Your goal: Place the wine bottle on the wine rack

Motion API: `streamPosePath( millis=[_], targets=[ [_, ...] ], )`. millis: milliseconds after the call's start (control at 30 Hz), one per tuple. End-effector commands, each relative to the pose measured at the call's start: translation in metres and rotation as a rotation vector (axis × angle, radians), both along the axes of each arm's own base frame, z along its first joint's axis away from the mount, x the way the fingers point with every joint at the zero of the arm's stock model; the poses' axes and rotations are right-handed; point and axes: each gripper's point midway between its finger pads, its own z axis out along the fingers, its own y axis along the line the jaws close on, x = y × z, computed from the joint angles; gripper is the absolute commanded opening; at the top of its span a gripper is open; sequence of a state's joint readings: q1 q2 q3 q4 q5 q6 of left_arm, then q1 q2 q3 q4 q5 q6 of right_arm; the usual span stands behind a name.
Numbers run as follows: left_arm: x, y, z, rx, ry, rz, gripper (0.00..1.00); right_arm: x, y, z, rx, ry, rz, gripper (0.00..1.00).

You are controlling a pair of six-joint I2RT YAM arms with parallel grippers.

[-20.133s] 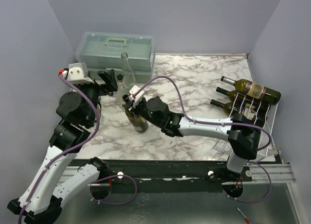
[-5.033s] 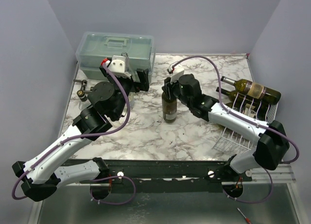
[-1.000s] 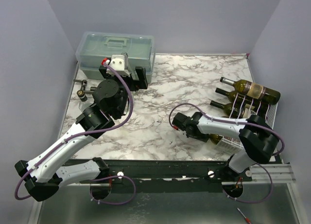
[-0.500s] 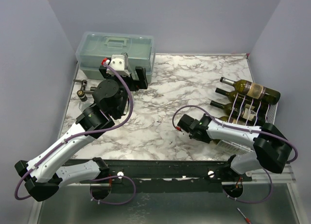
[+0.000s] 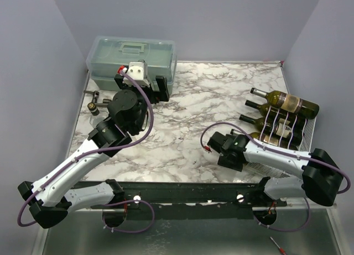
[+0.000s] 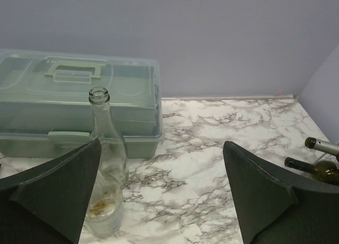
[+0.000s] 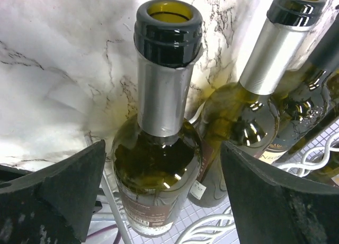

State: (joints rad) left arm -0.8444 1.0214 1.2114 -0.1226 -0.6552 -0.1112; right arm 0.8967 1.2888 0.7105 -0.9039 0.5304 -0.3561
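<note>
right gripper (image 7: pixel 163 146) gapes wide around the wine bottle (image 7: pixel 161 122) lying on the wine rack (image 5: pixel 311 134), lower right of the overhead view. a crooked pull-back could drag it off. left gripper (image 6: pixel 161 144) wide, empty.

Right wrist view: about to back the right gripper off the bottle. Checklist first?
1. Right gripper open, fingers off the glass: ok.
2. Wine bottle lying on the wine rack grid: ok.
3. Bottle base fully seated: cannot tell, hidden.
4. Clearance between the gripper and the neighbouring bottle: cannot tell.
5. Left gripper across the table, open, facing the clear bottle: ok.
</note>
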Motion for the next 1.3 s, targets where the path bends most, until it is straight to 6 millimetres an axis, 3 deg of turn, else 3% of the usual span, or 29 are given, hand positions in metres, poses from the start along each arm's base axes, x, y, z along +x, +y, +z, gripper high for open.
streamPosePath(
  millis=[0, 100, 267, 367, 567, 867, 1000, 1067, 1100, 1200, 1267],
  targets=[
    [-0.001, 0.002, 0.007, 0.0, -0.008, 0.0, 0.99, -0.002, 0.007, 0.005, 0.048, 0.01, 0.035, 0.92],
    [0.001, 0.003, 0.006, 0.007, -0.007, 0.012, 0.99, 0.002, 0.019, 0.003, 0.088, 0.013, 0.039, 0.92],
    [0.002, 0.002, 0.005, 0.012, -0.003, 0.01, 0.99, 0.018, 0.046, 0.002, 0.139, 0.0, 0.026, 0.78],
    [0.003, -0.001, 0.003, 0.017, 0.0, 0.005, 0.99, 0.022, 0.054, -0.002, 0.142, 0.014, 0.014, 0.75],
    [0.002, 0.0, 0.004, 0.01, 0.0, 0.004, 0.99, 0.023, 0.045, -0.009, 0.09, -0.005, 0.0, 0.6],
    [0.001, 0.001, 0.005, 0.008, -0.002, 0.008, 0.99, 0.003, 0.026, -0.003, 0.141, -0.011, 0.004, 0.29],
    [0.0, -0.002, 0.005, 0.001, -0.002, -0.012, 0.99, -0.002, 0.023, -0.005, 0.149, 0.004, 0.014, 0.2],
    [0.003, -0.001, 0.002, 0.014, 0.004, 0.006, 0.99, -0.002, 0.027, -0.006, 0.156, 0.014, 0.021, 0.21],
    [0.004, -0.001, 0.002, 0.019, 0.007, 0.01, 0.99, 0.0, 0.029, -0.006, 0.158, 0.013, 0.026, 0.27],
    [0.002, -0.004, 0.002, 0.012, 0.007, -0.01, 0.99, 0.006, 0.03, -0.003, 0.154, -0.014, 0.012, 0.61],
    [0.005, -0.001, 0.0, 0.023, 0.009, 0.009, 0.99, 0.006, 0.031, -0.003, 0.149, -0.007, 0.015, 0.75]
  ],
)
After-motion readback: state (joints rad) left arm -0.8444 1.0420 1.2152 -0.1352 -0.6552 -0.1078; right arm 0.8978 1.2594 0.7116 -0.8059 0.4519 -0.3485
